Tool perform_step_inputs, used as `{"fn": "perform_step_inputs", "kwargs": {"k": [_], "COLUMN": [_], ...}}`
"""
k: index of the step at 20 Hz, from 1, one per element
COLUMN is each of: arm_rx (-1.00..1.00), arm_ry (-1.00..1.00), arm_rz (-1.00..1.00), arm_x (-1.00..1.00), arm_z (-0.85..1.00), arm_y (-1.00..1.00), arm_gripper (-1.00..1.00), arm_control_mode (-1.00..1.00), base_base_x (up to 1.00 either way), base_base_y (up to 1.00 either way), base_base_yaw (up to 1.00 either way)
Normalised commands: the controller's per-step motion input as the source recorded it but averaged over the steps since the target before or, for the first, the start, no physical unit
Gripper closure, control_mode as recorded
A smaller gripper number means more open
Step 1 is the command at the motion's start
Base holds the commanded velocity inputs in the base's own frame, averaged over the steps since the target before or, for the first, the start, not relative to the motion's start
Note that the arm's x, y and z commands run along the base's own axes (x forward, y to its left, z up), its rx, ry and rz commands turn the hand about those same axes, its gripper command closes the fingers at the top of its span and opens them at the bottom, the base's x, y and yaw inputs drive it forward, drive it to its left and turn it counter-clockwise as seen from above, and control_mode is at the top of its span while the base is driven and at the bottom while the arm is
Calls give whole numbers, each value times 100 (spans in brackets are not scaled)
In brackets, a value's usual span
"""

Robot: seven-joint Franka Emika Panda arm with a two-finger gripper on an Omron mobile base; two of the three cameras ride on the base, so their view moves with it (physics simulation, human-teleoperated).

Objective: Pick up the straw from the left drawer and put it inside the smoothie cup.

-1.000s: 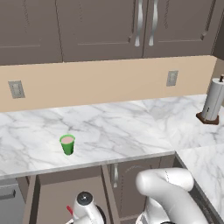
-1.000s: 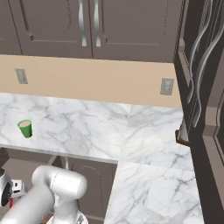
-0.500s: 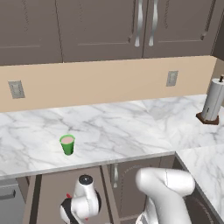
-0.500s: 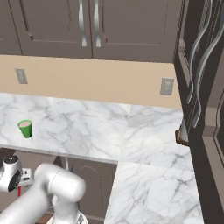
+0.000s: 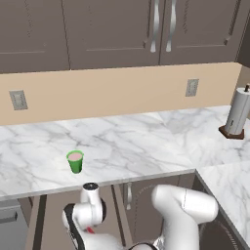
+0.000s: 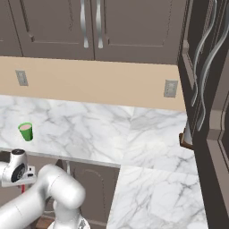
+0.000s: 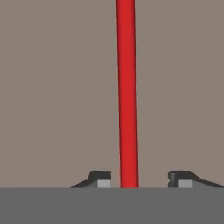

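Observation:
The red straw point(image 7: 127, 87) runs straight up the hand view from between my fingertips, over the light brown floor of the left drawer point(image 7: 48, 96). My gripper point(image 7: 140, 180) is open around the straw, one tip on either side. From the left base view the hand point(image 5: 90, 207) points down into the pulled-out drawer point(image 5: 53, 219) below the counter edge, fingers hidden behind it. The green smoothie cup point(image 5: 74, 161) with pink filling stands upright on the marble counter, just above and left of the hand; it is also in the right base view point(image 6: 26, 131), above the hand point(image 6: 17, 172).
The marble counter point(image 5: 146, 146) overhangs the drawer. A narrow cabinet door with a vertical silver handle point(image 5: 128, 195) sits right of the drawer. A paper towel holder point(image 5: 238, 114) stands at the far right. Upper cabinets point(image 5: 122, 29) hang above.
The jaws are open around the straw, and the hand has risen from deep in the drawer toward the counter edge.

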Motion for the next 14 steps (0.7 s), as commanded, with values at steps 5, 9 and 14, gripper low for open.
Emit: {"fn": "perform_step_inputs", "kwargs": {"k": [5, 9, 14], "arm_rx": [0, -1, -5], "arm_ry": [10, 2, 0], "arm_rz": [0, 0, 0], "arm_x": [-78, -77, -55], "arm_z": [-37, -33, -19], "arm_y": [92, 94, 90], "arm_gripper": [100, 100, 100], "arm_control_mode": [-100, -100, -100], "base_base_x": [0, 0, 0], "base_base_y": [0, 0, 0], "base_base_yaw": [0, 0, 0]}}
